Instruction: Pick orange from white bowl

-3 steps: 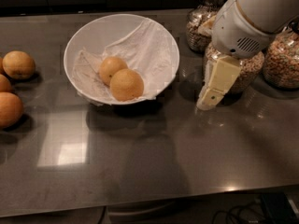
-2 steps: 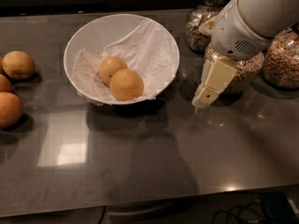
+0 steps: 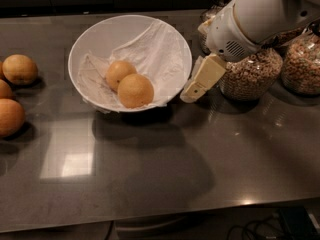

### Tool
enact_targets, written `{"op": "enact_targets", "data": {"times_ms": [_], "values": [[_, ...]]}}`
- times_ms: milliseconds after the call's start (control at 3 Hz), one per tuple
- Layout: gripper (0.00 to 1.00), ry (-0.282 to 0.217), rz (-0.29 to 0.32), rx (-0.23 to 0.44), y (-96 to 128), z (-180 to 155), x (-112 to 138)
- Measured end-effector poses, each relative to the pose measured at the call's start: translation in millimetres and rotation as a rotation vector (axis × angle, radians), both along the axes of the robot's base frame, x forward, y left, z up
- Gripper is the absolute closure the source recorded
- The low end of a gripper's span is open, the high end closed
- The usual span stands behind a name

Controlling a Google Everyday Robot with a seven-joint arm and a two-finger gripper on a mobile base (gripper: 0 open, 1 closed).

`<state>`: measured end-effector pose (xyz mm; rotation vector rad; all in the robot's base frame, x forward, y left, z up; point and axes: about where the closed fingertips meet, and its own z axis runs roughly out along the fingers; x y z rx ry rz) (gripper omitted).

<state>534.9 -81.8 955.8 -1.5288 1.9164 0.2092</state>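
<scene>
The white bowl (image 3: 90, 39) stands on the dark counter at the back left, lined with a white cloth (image 3: 155, 49). Two fruits lie in it. The orange (image 3: 135, 91) is the deeper-coloured one at the front. A paler yellow-orange fruit (image 3: 118, 72) touches it from behind on the left. My gripper (image 3: 192, 94) hangs from the white arm (image 3: 260, 14) just outside the bowl's right rim, tip pointing down and to the left, holding nothing that shows. It is to the right of the orange and apart from it.
Three loose orange fruits (image 3: 20, 69) (image 3: 10, 117) lie at the left edge of the counter. Glass cereal jars (image 3: 250, 74) (image 3: 302, 66) stand at the back right, behind and under the arm. The counter's front edge (image 3: 150, 219) runs along the bottom.
The gripper has moved left, from in front of the jars to right beside the bowl's right rim. The bowl and fruits have not moved.
</scene>
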Motion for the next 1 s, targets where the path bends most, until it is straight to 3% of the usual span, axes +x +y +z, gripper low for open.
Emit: {"op": "enact_targets", "data": {"times_ms": [333,667,1000], "values": [[0.0,0.0,0.0,0.0,0,0,0],[0.0,-0.004,0.021,0.045,13,0,-1],[0.0,-0.017,0.104,0.114,60,8,-14]]}}
